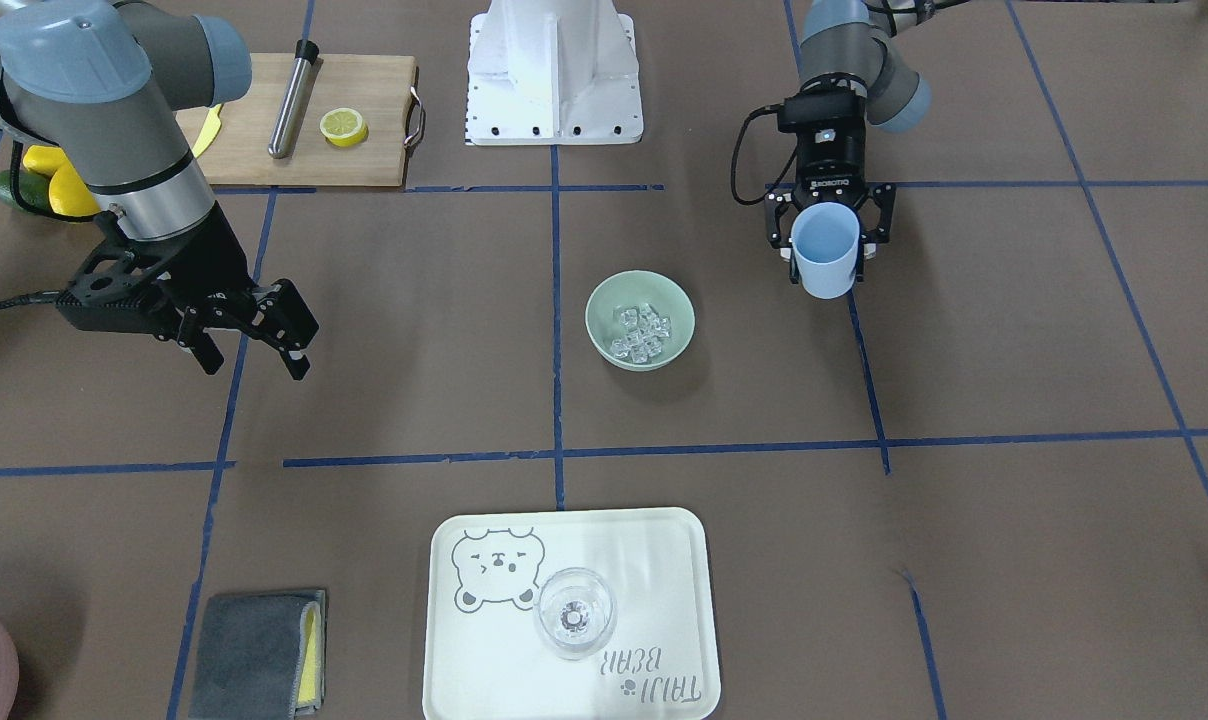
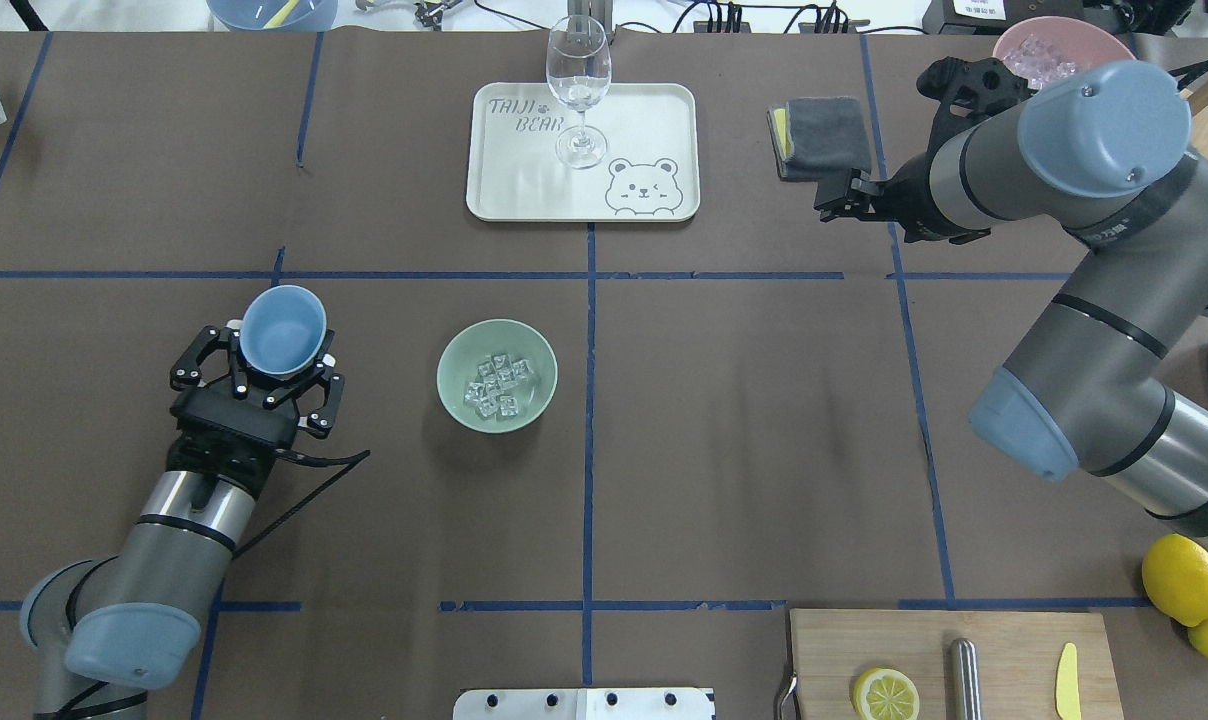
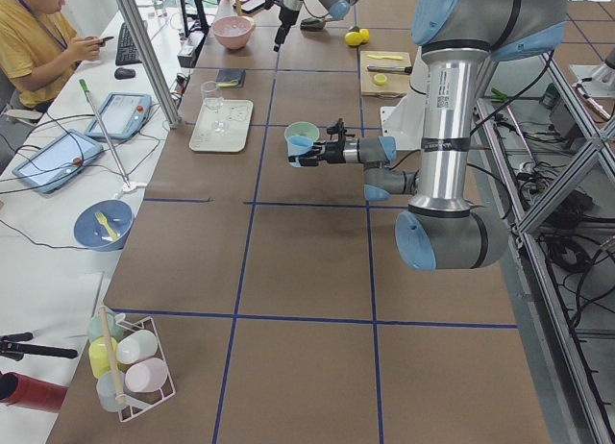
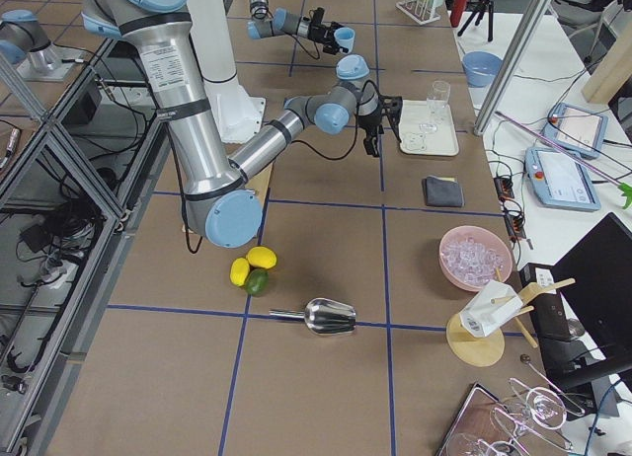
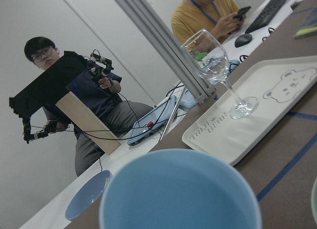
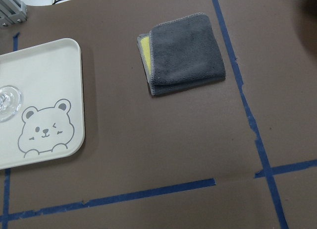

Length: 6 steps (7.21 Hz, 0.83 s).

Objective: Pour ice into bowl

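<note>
Grippers are hanging well apart: the right gripper (image 1: 254,366) is hovering spread and empty, and the left gripper (image 2: 282,352) is pinching a light blue cup (image 2: 282,328). Near that cup, clear of both, the bowl (image 2: 461,352) is holding the ice (image 2: 502,386).

My bowl (image 2: 461,352) is round, pale sage green, smooth and matte. It stands upright, mouth up, on the brown table (image 2: 754,430). It is in the left half, just left of the blue tape line (image 2: 589,420) that runs from near to far down the middle, and about halfway between the near and far edges. The ice (image 2: 501,386) lies inside it: a handful of small, clear, glassy cubes. They are heaped loosely on the bottom, touching one another, about the middle of the hollow. They cover only the floor, and the sloping wall above them is bare up to the rim.
</note>
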Each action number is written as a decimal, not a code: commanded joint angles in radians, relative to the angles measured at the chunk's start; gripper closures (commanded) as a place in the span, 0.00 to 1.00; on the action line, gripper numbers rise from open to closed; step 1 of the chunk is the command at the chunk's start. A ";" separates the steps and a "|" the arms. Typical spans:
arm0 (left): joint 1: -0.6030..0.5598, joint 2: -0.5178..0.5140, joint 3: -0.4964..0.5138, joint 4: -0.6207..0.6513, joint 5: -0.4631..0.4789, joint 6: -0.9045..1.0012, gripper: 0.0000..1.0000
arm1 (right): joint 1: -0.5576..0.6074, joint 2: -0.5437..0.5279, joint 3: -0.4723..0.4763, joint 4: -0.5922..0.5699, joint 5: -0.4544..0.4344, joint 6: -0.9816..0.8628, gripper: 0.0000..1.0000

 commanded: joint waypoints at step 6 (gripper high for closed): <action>-0.018 0.213 0.254 -0.028 -0.047 -0.556 1.00 | 0.002 -0.004 0.002 -0.002 0.002 0.000 0.00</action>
